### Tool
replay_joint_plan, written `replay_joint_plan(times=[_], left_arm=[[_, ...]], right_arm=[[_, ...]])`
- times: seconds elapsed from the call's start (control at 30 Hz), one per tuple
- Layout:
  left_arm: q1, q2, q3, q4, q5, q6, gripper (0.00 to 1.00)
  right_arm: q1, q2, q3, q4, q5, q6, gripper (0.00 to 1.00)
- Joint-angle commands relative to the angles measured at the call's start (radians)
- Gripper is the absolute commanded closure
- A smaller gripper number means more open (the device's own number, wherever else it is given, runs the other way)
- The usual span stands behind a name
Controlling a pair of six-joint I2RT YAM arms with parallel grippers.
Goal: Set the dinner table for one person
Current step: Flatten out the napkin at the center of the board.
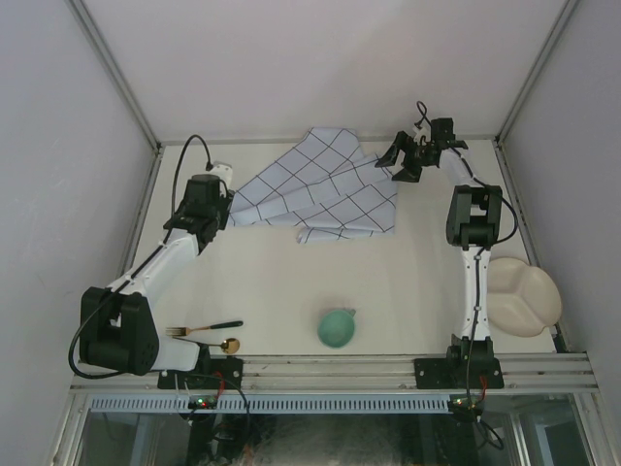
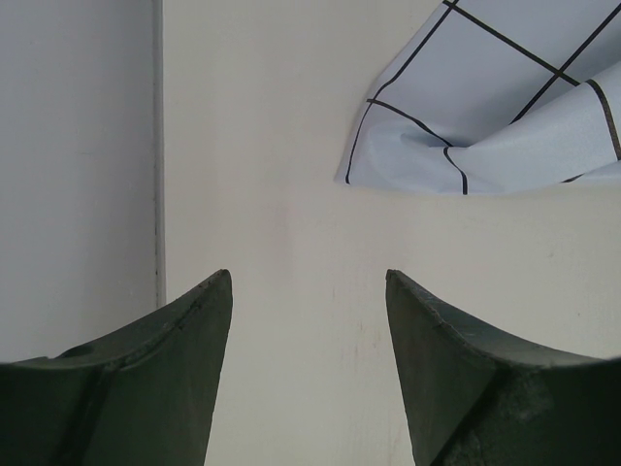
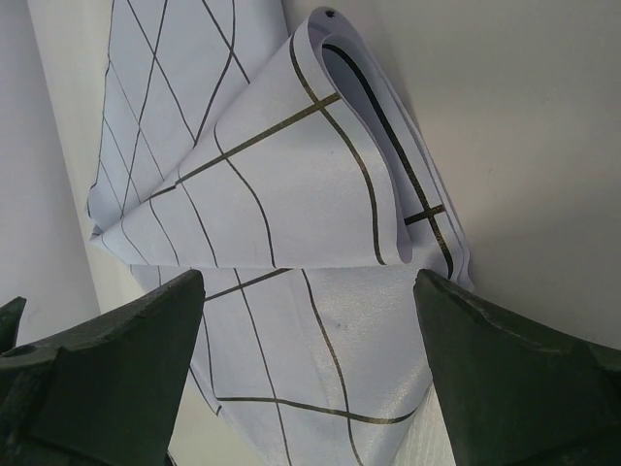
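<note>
The cream-white dinner table (image 1: 417, 282) fills the top view. A pale-blue cloth with dark grid lines (image 1: 320, 189) lies crumpled and folded at the far middle; it also shows in the left wrist view (image 2: 505, 107) and the right wrist view (image 3: 281, 194). My left gripper (image 1: 215, 206) is open and empty just left of the cloth's left corner, over bare table (image 2: 291, 243). My right gripper (image 1: 400, 165) is open just above the cloth's right edge. A teal bowl (image 1: 337, 327), a fork (image 1: 204, 329) and a gold spoon (image 1: 229, 344) lie near the front edge.
A cream lobed plate (image 1: 522, 296) lies at the right edge beside the right arm. White walls and metal frame posts (image 1: 116, 78) enclose the table on three sides. A metal rail (image 1: 388, 369) runs along the front.
</note>
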State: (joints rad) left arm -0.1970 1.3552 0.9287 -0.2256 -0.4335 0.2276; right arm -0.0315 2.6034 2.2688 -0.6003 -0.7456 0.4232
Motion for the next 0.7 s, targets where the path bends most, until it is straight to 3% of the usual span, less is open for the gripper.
replay_joint_plan(times=[0.0, 0.67], left_arm=[[0.009, -0.005, 0.035, 0.021, 0.01, -0.016, 0.31], [0.018, -0.017, 0.026, 0.019, 0.01, -0.018, 0.31]], right_arm=[[0.015, -0.026, 0.006, 0.033, 0.014, 0.028, 0.1], [0.072, 0.006, 0.039, 0.109, -0.006, 0.084, 0.11]])
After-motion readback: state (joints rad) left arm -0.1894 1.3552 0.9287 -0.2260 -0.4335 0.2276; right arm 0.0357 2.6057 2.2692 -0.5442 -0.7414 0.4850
